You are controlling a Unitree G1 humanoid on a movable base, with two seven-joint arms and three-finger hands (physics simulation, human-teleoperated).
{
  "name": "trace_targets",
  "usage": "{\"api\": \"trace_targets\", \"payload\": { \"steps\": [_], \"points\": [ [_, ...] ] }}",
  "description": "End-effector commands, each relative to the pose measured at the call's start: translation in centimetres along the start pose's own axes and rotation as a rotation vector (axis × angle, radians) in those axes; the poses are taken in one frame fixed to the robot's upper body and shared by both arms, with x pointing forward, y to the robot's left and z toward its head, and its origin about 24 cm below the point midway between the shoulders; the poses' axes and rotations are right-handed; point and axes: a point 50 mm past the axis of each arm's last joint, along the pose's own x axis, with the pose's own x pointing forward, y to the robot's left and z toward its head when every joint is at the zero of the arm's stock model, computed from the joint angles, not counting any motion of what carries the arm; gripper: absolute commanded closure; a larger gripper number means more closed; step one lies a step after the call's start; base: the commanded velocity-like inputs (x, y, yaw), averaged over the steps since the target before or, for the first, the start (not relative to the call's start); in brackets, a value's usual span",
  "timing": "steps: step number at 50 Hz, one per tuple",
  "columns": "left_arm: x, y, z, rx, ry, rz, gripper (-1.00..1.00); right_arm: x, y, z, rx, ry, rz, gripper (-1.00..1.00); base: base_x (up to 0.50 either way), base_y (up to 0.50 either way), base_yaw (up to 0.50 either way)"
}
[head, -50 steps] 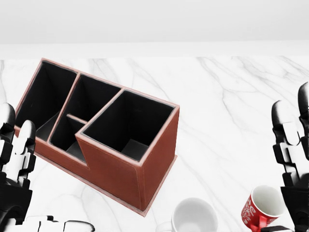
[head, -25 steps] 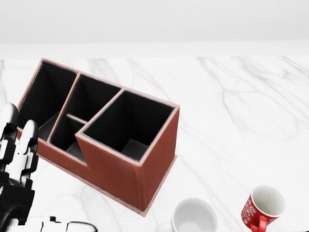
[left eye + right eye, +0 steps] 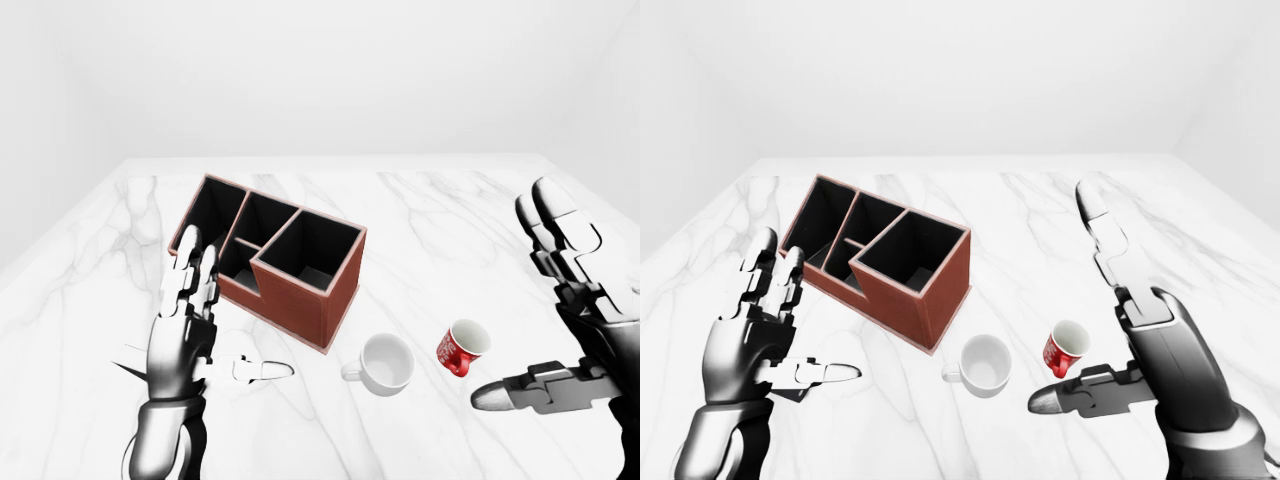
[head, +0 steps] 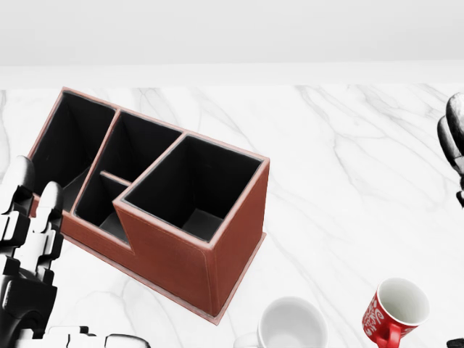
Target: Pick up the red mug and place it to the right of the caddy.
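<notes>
Starting with the left-eye view: your right hand [image 3: 560, 330] is cut off at the right edge, so you only see the fingers standing up and spread, with the thumb poking out left toward the red mug [image 3: 462, 347]. Nothing is held; the mug sits on the marble table [image 3: 430, 210] just left of that thumb, not touching it. Your left hand [image 3: 190, 330] is raised at the lower left, fingers straight up and close together, thumb stuck out to the right, holding nothing. Its fingertips overlap the caddy's near-left corner in this view, so you can't tell whether they touch.

Head view next: pretty cramped. You only get a sliver of right fingers at the right edge and part of the left hand at the bottom left. The white mug [image 4: 290, 325] is clipped by the bottom edge, and the red mug tilts a bit at the lower right, handle partly cut off. The caddy [image 4: 156, 196] fills the middle, with black-lined compartments that all look empty as far as you can see in.

Right-eye view: clearest on the right hand, with the palm open, fingers pointing up and thumb low, just right of the red mug. That mug is to the right of the white mug, well apart from the caddy.
</notes>
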Motion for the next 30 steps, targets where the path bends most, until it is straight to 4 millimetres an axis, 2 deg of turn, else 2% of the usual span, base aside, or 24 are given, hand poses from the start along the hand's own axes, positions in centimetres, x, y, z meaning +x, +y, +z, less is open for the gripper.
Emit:
{"api": "trace_targets", "payload": {
  "steps": [1,22,30],
  "points": [
    [0.0,0.1,0.1,-0.001,-0.006,0.003,-1.0,-0.4,0.2,-3.0,-0.065,0.207,0.01,-1.0,0.0,0.0,0.0],
    [-0.1,0.3,0.3,0.001,-0.009,0.008,-1.0,-0.7,0.9,-7.9,-0.009,0.402,0.055,-1.0,0.0,0.0,0.0],
    [-0.1,0.4,0.4,0.001,-0.019,0.009,-1.0,-1.4,1.6,-9.8,0.024,0.493,0.091,-1.0,0.0,0.0,0.0]
  ]
}}
